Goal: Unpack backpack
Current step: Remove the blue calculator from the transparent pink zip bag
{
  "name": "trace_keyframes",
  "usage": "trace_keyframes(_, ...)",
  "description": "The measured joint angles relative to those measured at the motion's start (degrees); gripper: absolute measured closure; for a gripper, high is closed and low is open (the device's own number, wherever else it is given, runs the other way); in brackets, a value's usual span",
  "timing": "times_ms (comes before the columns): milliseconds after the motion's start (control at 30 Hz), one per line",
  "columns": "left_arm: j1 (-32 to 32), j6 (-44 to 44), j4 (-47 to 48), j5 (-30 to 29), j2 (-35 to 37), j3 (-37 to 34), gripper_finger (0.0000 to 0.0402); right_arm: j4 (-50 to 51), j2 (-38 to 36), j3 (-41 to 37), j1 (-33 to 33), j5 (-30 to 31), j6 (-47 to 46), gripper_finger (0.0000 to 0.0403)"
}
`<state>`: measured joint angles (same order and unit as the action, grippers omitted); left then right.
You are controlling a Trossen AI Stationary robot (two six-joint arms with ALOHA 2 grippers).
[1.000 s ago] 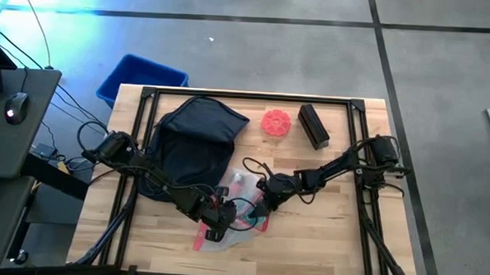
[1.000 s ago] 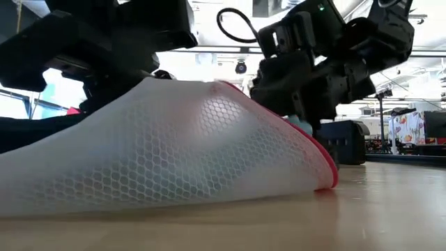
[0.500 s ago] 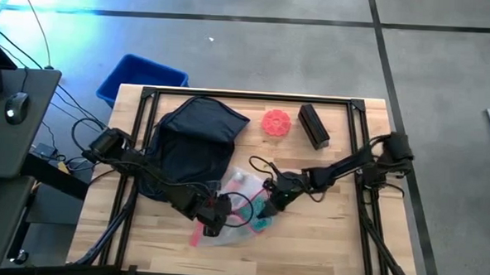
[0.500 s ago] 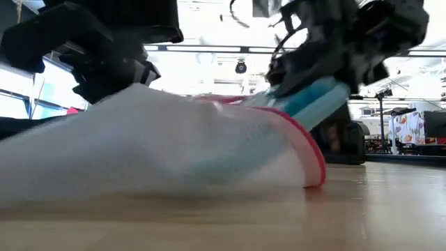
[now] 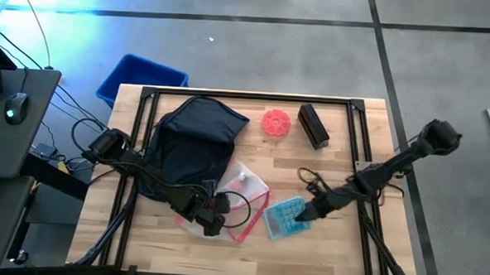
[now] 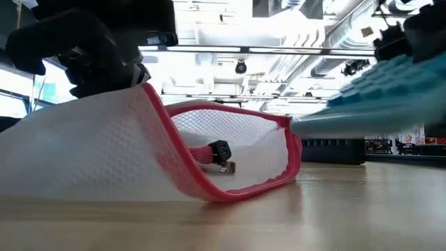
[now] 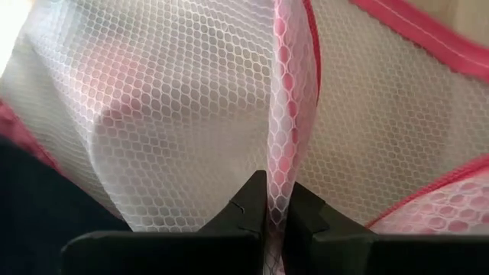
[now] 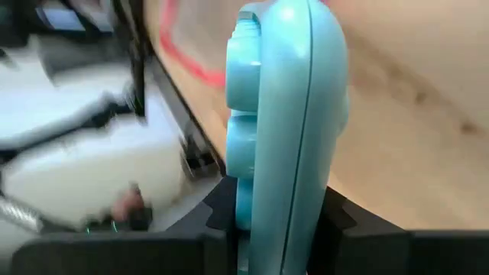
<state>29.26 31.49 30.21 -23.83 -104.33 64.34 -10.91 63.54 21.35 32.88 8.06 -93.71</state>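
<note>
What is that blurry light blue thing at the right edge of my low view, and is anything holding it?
Observer: It's a light blue calculator, gripped by the right gripper, outside the mesh pouch.
Operator: What's lifting the pouch's mouth?
Observer: The left gripper, shut on the pouch's pink rim.
Operator: Where's the backpack?
Observer: The backpack lies on the table right against the pouch, toward the far edge on the left arm's side.
</note>
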Motion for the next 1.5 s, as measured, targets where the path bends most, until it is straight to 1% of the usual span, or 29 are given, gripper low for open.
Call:
trace_keyframes(67,0.1,0.0,-0.2,0.0,0.0,0.0,0.0402,-1.2,-1.4,0.0,1.6,8.4,-0.4,0.0334)
trace_keyframes(167,0.1,0.0,-0.2,0.0,0.0,0.0,0.0402,-4.5,-1.9,0.7,1.2,16.8,2.5,0.0334)
trace_keyframes(267,0.1,0.0,-0.4,0.1,0.0,0.0,0.0402,-4.9,-1.4,1.4,-3.2,22.6,3.9,0.0334)
trace_keyframes(333,0.1,0.0,-0.5,0.2,0.0,0.1,0.0402,-5.4,-0.8,1.4,-7.8,24.5,5.5,0.0334)
trace_keyframes(367,0.1,0.0,-0.6,0.2,0.1,0.1,0.0402,-6.3,-0.8,1.4,-10.5,24.5,6.7,0.0334)
trace_keyframes(433,0.1,0.0,-0.8,0.5,0.1,0.1,0.0402,-7.8,-0.8,1.5,-16.7,23.6,9.3,0.0334)
trace_keyframes(600,0.1,0.0,-1.0,1.2,0.1,0.1,0.0402,-9.1,0.6,1.5,-33.7,14.5,14.5,0.0334)
trace_keyframes(700,0.1,0.0,-1.2,1.3,0.1,0.1,0.0402,-13.6,4.5,1.5,-42.2,10.7,16.1,0.0334)
trace_keyframes(800,0.2,-0.1,-1.3,1.4,0.1,0.1,0.0402,-21.9,10.7,1.5,-48.3,8.3,15.8,0.0334)
trace_keyframes(867,0.1,-0.1,-1.4,1.4,0.1,0.1,0.0402,-28.1,16.0,1.7,-50.7,6.3,14.4,0.0334)
trace_keyframes(933,0.1,-0.1,-1.4,1.4,0.2,0.1,0.0402,-31.1,21.2,3.4,-52.0,4.6,13.3,0.0334)
trace_keyframes(1067,0.1,-0.1,-1.4,1.9,0.2,0.1,0.0402,-31.8,30.5,10.2,-52.3,1.8,14.4,0.0334)
trace_keyframes(1167,0.1,-0.2,-1.4,2.7,0.2,0.1,0.0402,-31.8,35.6,14.9,-52.5,0.7,15.1,0.0334)
trace_keyframes(1267,0.1,0.0,-1.5,3.7,0.2,0.2,0.0402,-31.7,38.7,18.1,-53.7,0.3,14.0,0.0334)
trace_keyframes(1300,0.1,0.0,-1.5,3.8,0.2,0.2,0.0402,-31.4,39.3,18.8,-54.1,0.1,14.0,0.0329)
trace_keyframes(1433,0.1,1.4,-1.5,3.8,0.2,0.2,0.0402,-26.2,39.9,21.4,-55.8,-0.6,13.8,0.0277)
trace_keyframes(1500,0.1,1.5,-1.7,3.8,0.2,0.2,0.0402,-23.4,39.9,22.3,-56.2,-1.2,14.2,0.0260)
